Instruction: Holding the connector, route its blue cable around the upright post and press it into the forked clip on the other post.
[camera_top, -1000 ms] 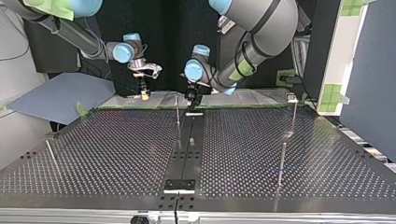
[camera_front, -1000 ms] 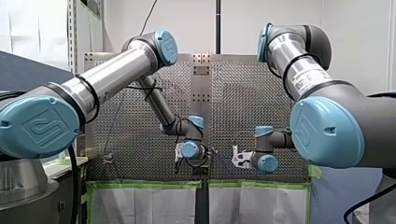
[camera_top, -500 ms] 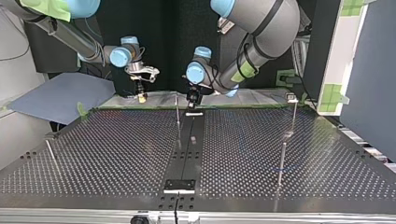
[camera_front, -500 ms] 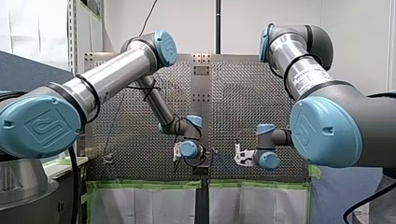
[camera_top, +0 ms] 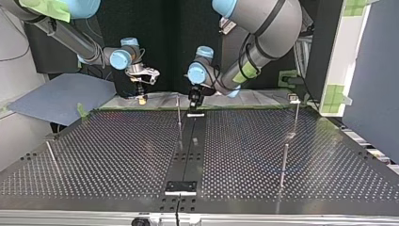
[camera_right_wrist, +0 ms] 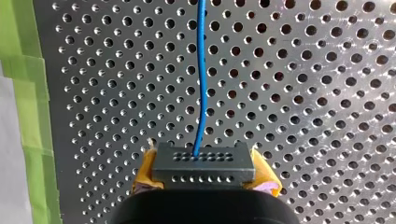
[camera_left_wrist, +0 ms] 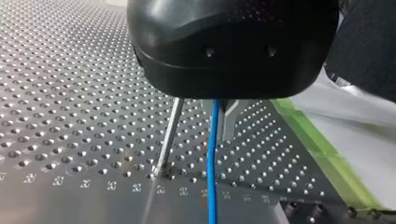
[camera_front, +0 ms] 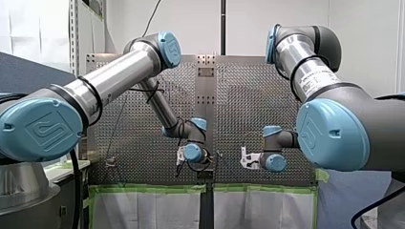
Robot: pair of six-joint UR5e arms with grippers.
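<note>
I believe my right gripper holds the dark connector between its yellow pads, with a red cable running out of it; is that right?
Not quite: the cable is blue, not red, as the right wrist view shows. My right gripper holds the dark connector between its yellow pads, with the blue cable running out of it.

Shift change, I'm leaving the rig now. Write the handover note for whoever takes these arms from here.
Right end effector: shut on the connector, with a yellow pad on each side of it.
Left end effector: open or shut cannot be told. The blue cable comes down from under it.
Cable: in the left wrist view it passes beside the upright post, apart from it and not wrapped around it.
Done: connector is held.
Left: route the cable around the post, then press it into the forked clip, which I cannot pick out for certain in these views.
</note>
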